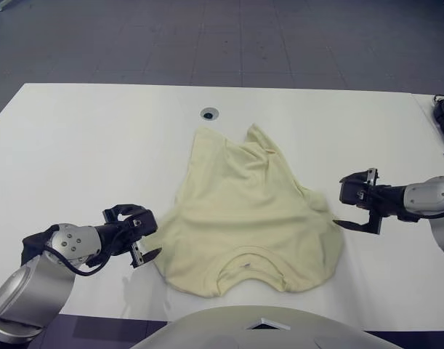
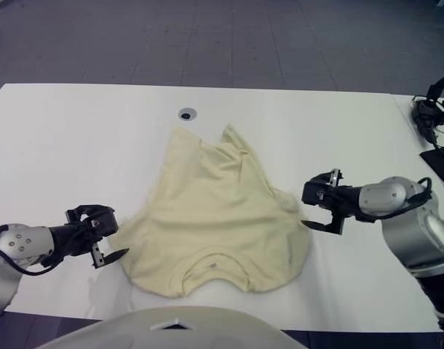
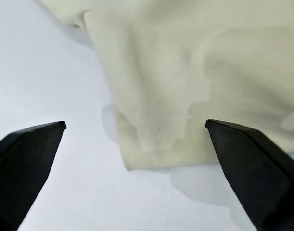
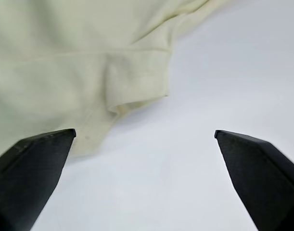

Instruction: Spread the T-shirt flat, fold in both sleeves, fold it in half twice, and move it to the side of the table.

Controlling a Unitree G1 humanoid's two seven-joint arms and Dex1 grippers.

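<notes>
1. The left gripper (image 3: 135, 123) is released, jaws spread wide and holding nothing. It hovers low over the table (image 1: 83, 145), just beside the T-shirt's left shoulder edge.
2. The right gripper (image 4: 145, 131) is likewise spread and empty, just off the shirt's right edge, where a bunched sleeve (image 4: 137, 82) lies in front of it.
3. The pale yellow T-shirt (image 1: 243, 218) lies mid-table between the two grippers. Its collar (image 1: 252, 262) is toward the robot, and its far end is narrowed and wrinkled near a round table port (image 1: 209, 113).
4. Judged from this, the first step, spreading flat, is in hand; no fold looks begun.
5. The next move likely calls for each gripper to close on its nearest sleeve or shoulder edge, taking one layer only. Both would then draw outward evenly so the cloth opens without dragging across the table.
</notes>
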